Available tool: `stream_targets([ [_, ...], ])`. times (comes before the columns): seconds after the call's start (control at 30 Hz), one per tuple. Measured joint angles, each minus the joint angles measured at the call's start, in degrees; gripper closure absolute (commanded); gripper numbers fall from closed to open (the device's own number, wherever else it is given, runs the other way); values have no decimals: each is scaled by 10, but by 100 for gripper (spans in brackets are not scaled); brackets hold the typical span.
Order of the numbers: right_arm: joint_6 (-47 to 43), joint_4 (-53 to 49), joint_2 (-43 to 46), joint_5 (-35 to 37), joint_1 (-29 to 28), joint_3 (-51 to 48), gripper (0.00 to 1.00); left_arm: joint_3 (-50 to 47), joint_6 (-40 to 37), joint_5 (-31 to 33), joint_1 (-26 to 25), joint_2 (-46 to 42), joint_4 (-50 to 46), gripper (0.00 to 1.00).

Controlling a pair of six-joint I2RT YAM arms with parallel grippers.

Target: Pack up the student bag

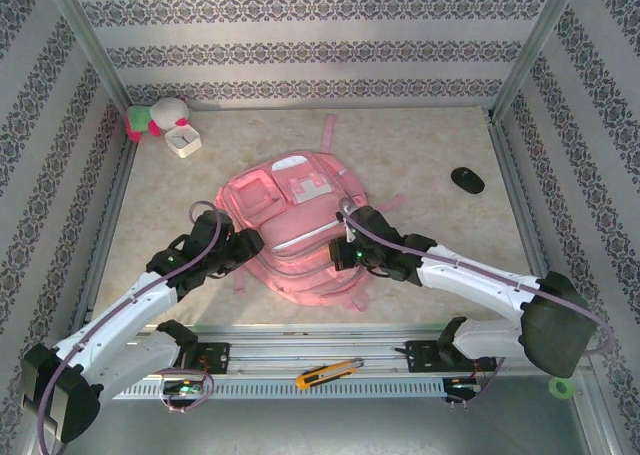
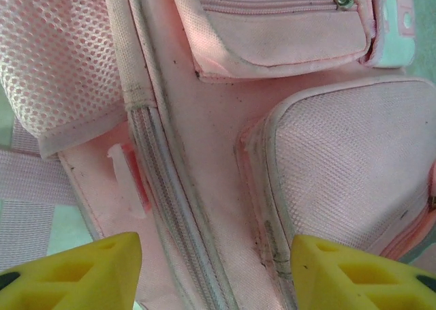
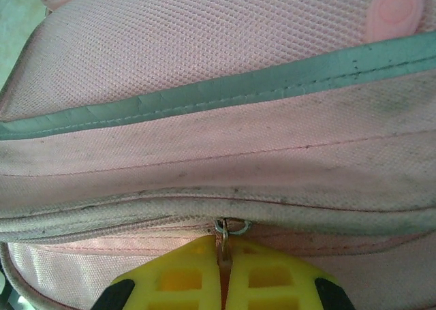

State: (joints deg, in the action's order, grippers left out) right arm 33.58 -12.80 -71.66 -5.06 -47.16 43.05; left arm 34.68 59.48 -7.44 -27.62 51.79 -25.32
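Student bag (image 1: 290,225): pink, lying flat mid-worktop (image 1: 420,155), front pockets up. Left claw (image 2: 214,262): fingers apart over the bag's left side, holding nothing. Right claw (image 3: 223,272): clamped on zip pull (image 3: 223,229). Step, judged: unzipping main compartment. Next: steady draw along the zip line.

The left arm (image 1: 130,310) and the right arm (image 1: 480,280) are stretched forward and inward. The left gripper (image 2: 216,266) is seen with its yellow fingers (image 2: 88,272) wide apart. The right gripper (image 3: 225,269) is pinched on a zip pull (image 3: 222,236).
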Motion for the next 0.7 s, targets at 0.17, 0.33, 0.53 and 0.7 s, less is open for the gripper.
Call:
stream_targets([
  [0.17, 8, -12, -1, 17, -5, 6, 100, -16, 20, 0, 0, -5, 16, 42],
  [0.33, 6, -33, -2, 33, -5, 31, 100, -31, 45, 2, 0, -19, 22, 42],
  [0.53, 3, -36, -1, 36, -5, 37, 100, -41, 75, 17, 0, -28, 22, 48],
  [0.7, 4, -35, -2, 36, -5, 37, 100, -62, 85, 17, 0, -20, 46, 60],
])
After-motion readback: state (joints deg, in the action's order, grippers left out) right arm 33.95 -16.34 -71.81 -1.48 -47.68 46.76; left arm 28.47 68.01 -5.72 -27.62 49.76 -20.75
